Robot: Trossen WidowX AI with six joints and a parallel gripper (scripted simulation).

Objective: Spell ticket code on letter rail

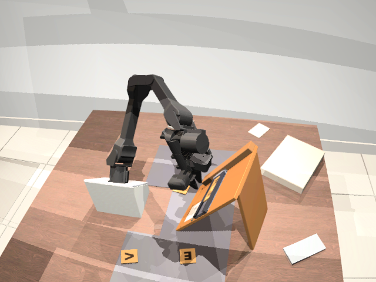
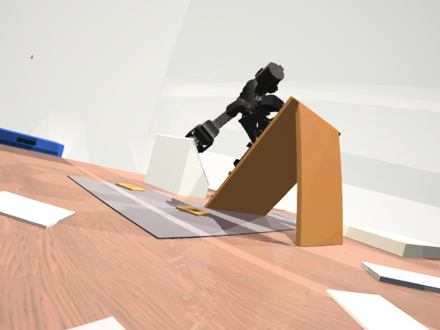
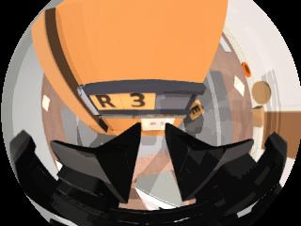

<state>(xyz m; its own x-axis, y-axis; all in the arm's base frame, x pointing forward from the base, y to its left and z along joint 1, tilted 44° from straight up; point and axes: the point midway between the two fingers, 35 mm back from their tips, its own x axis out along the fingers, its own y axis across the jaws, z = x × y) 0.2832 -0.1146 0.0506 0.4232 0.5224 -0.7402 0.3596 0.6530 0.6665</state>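
The orange board (image 1: 235,182) (image 2: 320,177) (image 3: 141,42) leans as a slope and carries the dark rail (image 1: 215,192) (image 3: 146,88). In the wrist view, tile R (image 3: 105,101) and tile 3 (image 3: 137,100) sit side by side at the rail's left end; the rest is empty. The ticket (image 1: 191,211) (image 3: 157,123) is below the rail, its print too small to read fully. Tile E (image 1: 187,255) (image 2: 192,210) (image 3: 196,109) and tile V (image 1: 129,256) (image 2: 130,186) lie on the mat. Another tile (image 1: 183,190) is mostly hidden under my gripper (image 1: 196,183) (image 3: 153,125), which is partly open and empty, before the board.
A grey mat (image 1: 145,242) (image 2: 141,216) lies under the tiles and board. A white block (image 1: 117,198) (image 2: 166,163) stands at the arm's base. A thick cream slab (image 1: 292,164) lies behind the board, and a thin white slab (image 1: 304,248) is at the right. A small white card (image 1: 258,130) lies at the back.
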